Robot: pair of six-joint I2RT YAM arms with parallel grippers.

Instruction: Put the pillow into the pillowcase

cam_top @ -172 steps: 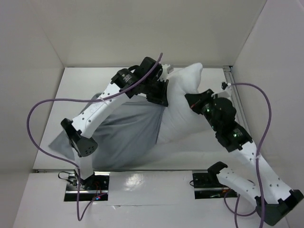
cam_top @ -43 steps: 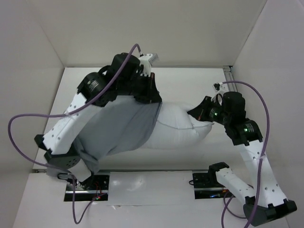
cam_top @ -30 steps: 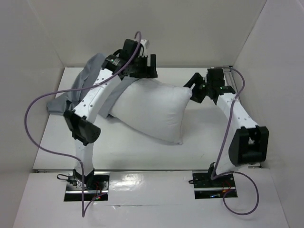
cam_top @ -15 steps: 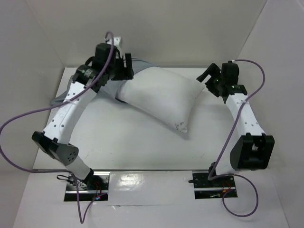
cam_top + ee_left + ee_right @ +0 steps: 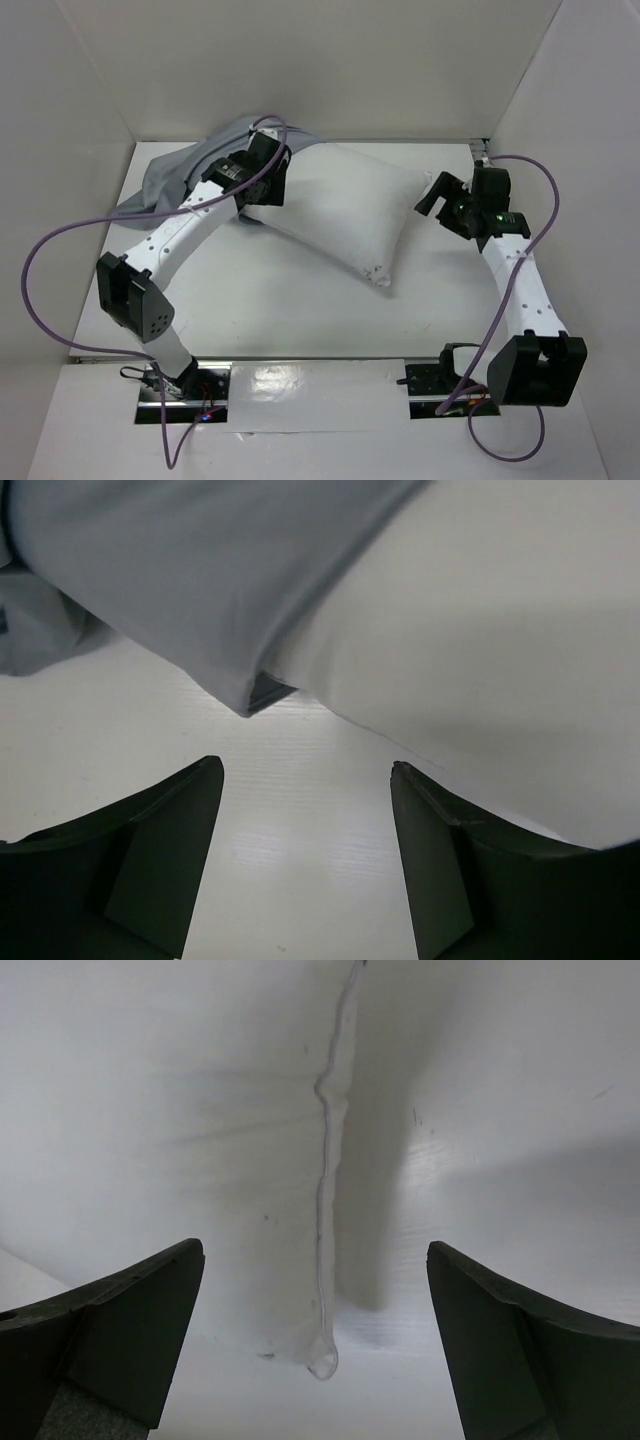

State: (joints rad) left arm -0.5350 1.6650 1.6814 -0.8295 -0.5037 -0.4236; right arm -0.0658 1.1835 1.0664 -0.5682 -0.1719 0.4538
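On the worktop point(image 5: 300, 310), dropped the pillow point(image 5: 340, 210), left claw point(image 5: 300, 780) and right claw point(image 5: 315, 1260) both released, leaving the pillowcase point(image 5: 180, 175) slipped partly off, bunched over its left end; back to re-sleeving.

PLACE: robotics lab test cell | EVIDENCE: 2 white robot arms, left arm point(image 5: 175, 233) and right arm point(image 5: 520, 290), bolted at 6 o'clock to a white table point(image 5: 300, 310) | white walls point(image 5: 330, 70) at 9, 12, 3 o'clock | purple cables point(image 5: 26, 290)

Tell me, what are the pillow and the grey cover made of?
The pillow looks like smooth matte white cloth over soft stuffing: it's puffy with a sewn seam. The pillowcase looks like thin matte grey cloth: it crumples into folds. Which fibre, I can't tell.
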